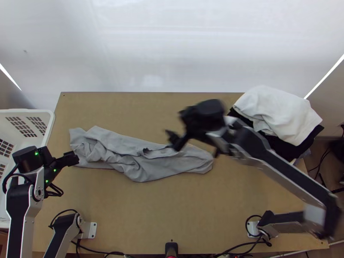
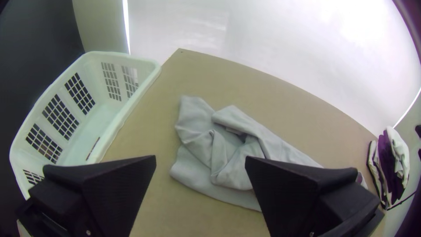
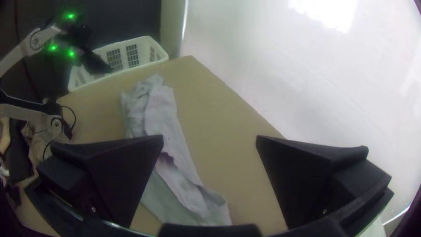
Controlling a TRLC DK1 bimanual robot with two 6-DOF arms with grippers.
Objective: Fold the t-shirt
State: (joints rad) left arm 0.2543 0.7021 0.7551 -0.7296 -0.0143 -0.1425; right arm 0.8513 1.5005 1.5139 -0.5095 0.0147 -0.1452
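Left tool [image 2: 200, 159], right tool [image 3: 210, 136]: both spread open | t-shirt [image 1: 148, 168] bunched on surface [image 1: 146, 215] | creases may be locked in if rumpled layers are pinched together

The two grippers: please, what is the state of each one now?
Left gripper: open, fingers wide apart, holding nothing.
Right gripper: also open, fingers wide apart, holding nothing.

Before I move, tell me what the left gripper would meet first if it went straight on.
Most likely the grey t-shirt, whose bunched end lies just ahead of the left gripper in the top view; the gripper's height is unclear.
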